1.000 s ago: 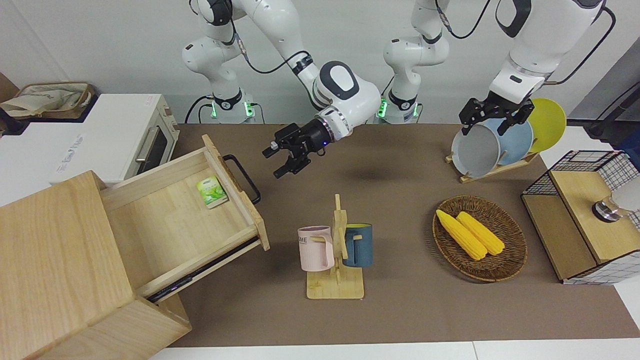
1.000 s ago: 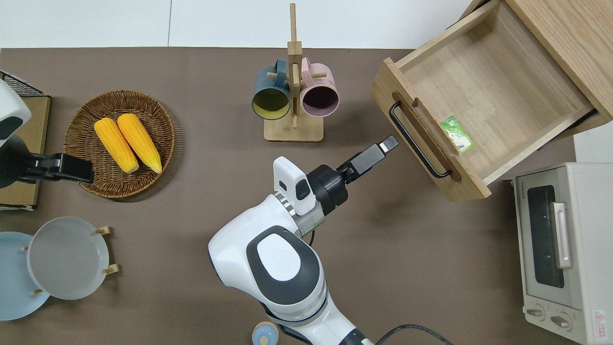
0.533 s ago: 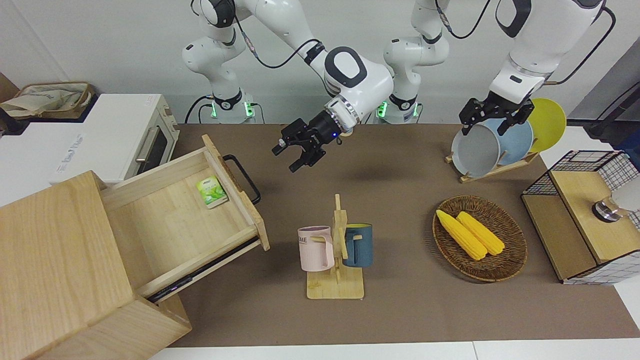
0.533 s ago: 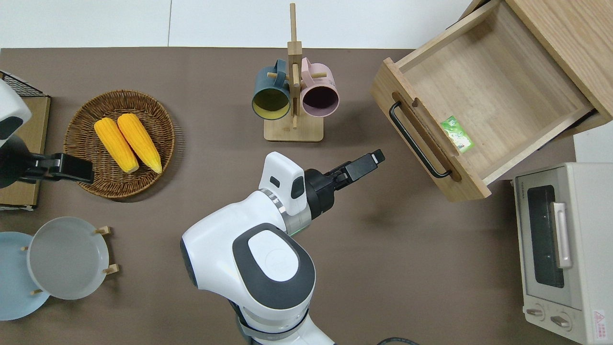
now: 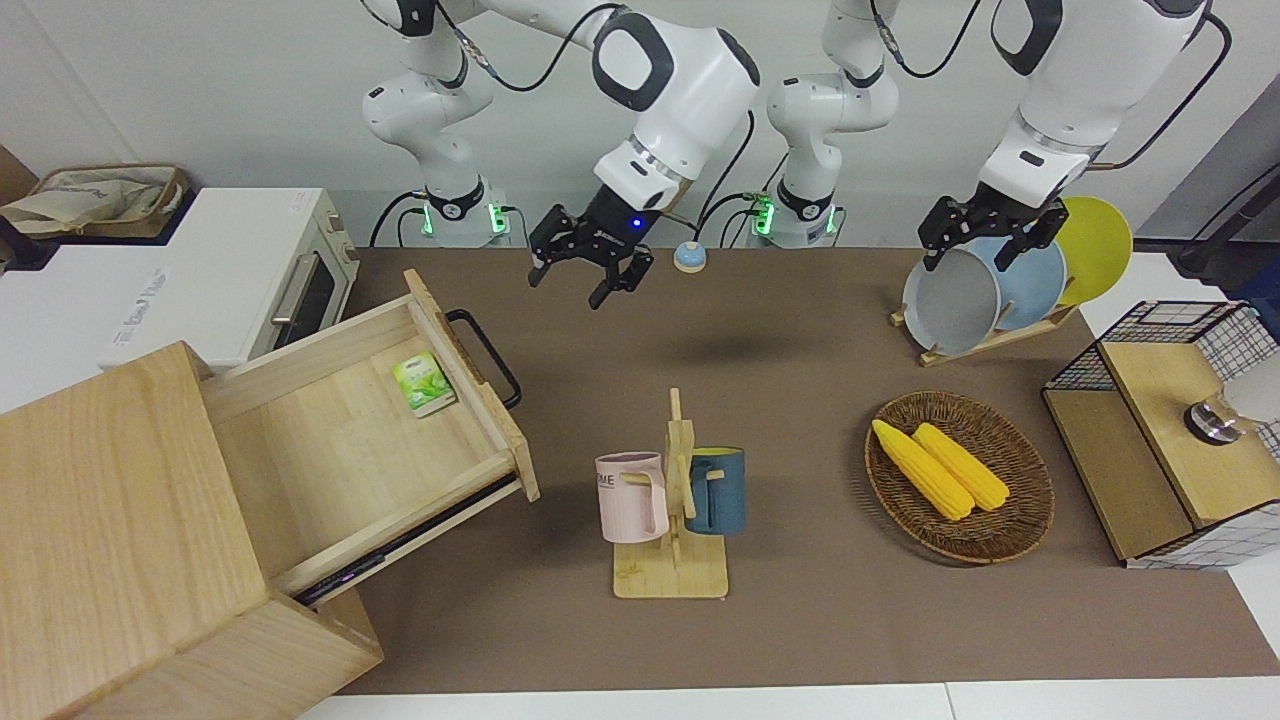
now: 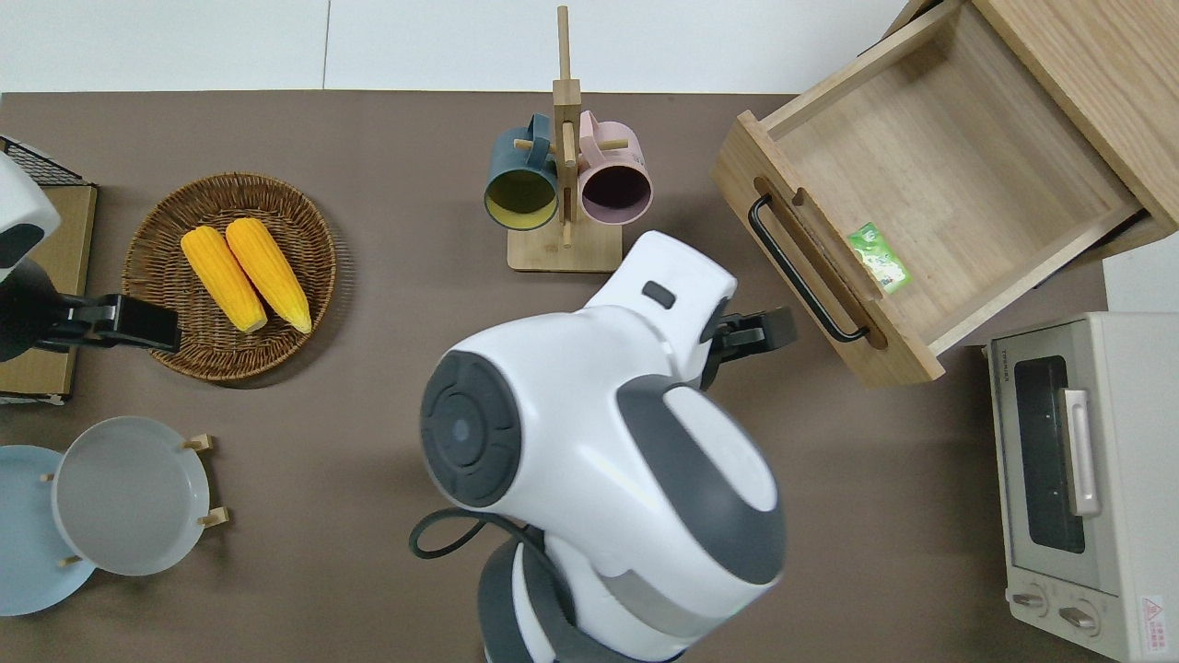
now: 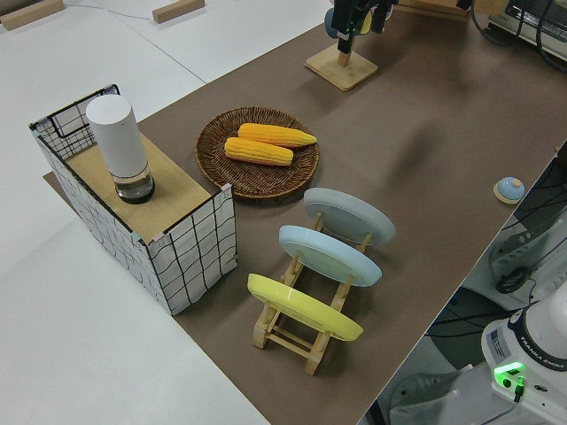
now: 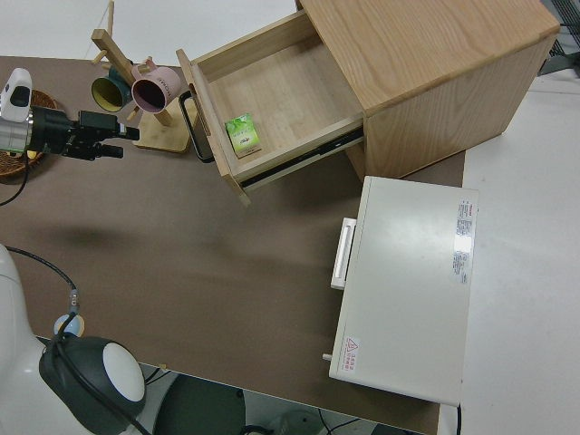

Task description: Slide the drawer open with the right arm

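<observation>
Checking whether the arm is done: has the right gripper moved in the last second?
Yes. The right gripper has pulled back toward the robots, away from the mug rack, open and empty; the drawer stands open.

drawer (image 5: 350, 440): light matt wood | handle (image 5: 485, 355): black metal | basket (image 5: 1020, 520): woven wicker

At the upper right of the overhead view, the wide, shallow light-wood drawer (image 6: 930, 184) stands pulled far out of its cabinet (image 6: 1096, 83), black bar handle (image 6: 799, 273) on its front, a small green packet (image 6: 878, 257) lying inside.
</observation>
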Robot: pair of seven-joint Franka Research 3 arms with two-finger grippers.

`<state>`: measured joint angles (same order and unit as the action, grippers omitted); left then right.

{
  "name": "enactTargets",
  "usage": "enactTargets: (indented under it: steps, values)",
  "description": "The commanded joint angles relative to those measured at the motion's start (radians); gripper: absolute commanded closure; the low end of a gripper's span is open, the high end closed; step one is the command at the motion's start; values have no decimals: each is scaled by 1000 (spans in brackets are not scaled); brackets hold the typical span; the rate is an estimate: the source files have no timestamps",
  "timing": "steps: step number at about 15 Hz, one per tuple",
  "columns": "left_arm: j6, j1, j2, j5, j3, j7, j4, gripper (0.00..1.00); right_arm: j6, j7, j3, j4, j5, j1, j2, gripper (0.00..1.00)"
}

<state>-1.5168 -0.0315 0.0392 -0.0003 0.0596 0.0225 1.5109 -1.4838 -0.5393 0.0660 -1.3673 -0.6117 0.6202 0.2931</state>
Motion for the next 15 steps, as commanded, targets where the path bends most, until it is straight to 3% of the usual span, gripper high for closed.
enactTargets:
  steps: [1,7,10,15]
  values:
    - [20,-4,11,17,6,10,-24,7,-41,30,61,-16,179,-143,-87,17]
    - [20,-4,11,17,6,10,-26,7,-47,117,149,-21,410,-391,-172,17]
    - [20,-4,11,17,6,10,-24,7,-47,237,147,-22,541,-505,-196,17]
    - [20,-4,11,17,6,10,-26,5,-53,369,141,-35,584,-641,-193,17]
